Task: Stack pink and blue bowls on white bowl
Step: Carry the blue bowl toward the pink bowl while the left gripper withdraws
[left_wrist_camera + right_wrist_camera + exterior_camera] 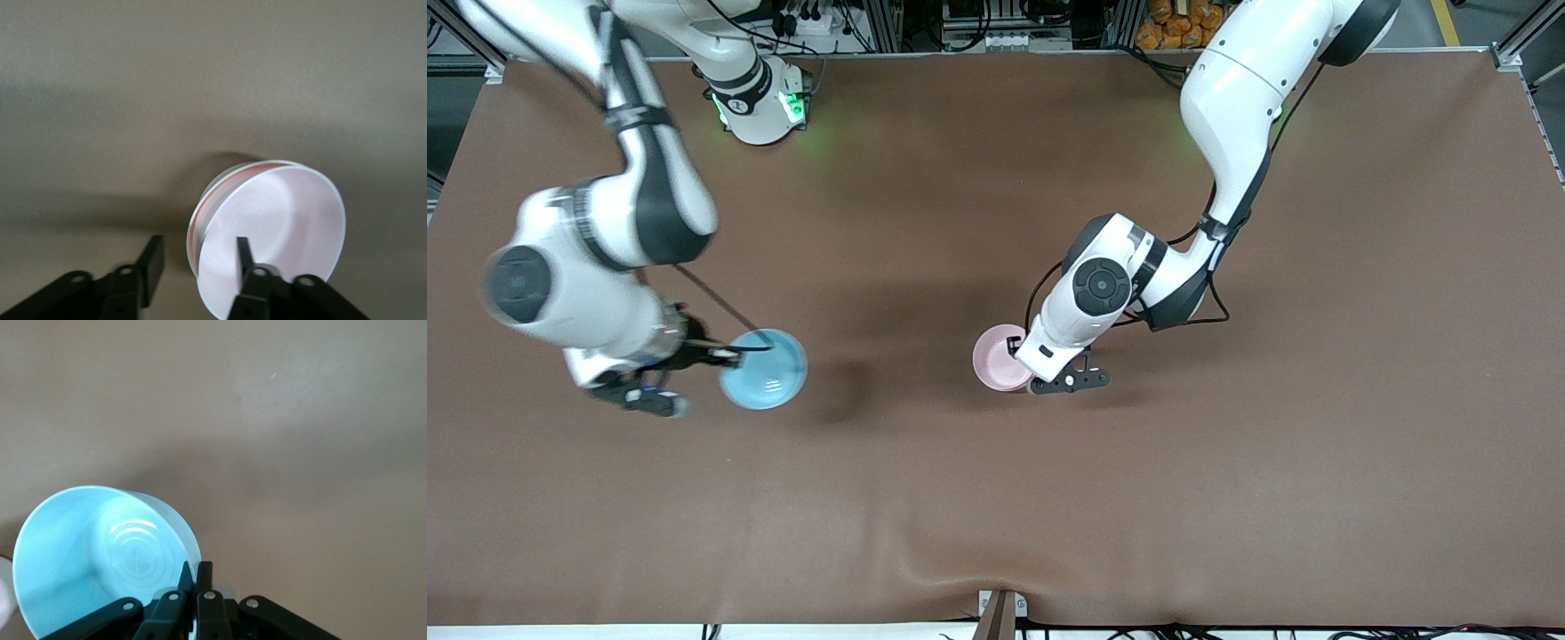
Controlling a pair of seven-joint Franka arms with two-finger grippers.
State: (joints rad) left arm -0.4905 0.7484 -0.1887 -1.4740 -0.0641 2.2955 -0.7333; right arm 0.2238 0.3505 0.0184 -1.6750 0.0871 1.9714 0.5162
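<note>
Right gripper (196,577) pinched tight on blue bowl (764,368) rim, lifted over brown table (996,498) at frame's left; left gripper (197,257) spread wide astride pink bowl (998,357) rim, mid-frame.

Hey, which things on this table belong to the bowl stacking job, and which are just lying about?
Job:
- blue bowl, rim pinched by the right gripper
- pink bowl, left gripper open astride its rim
- likely the white bowl beneath, only a rim showing

Just there:
- brown table cover
- cables by the arms' bases
</note>
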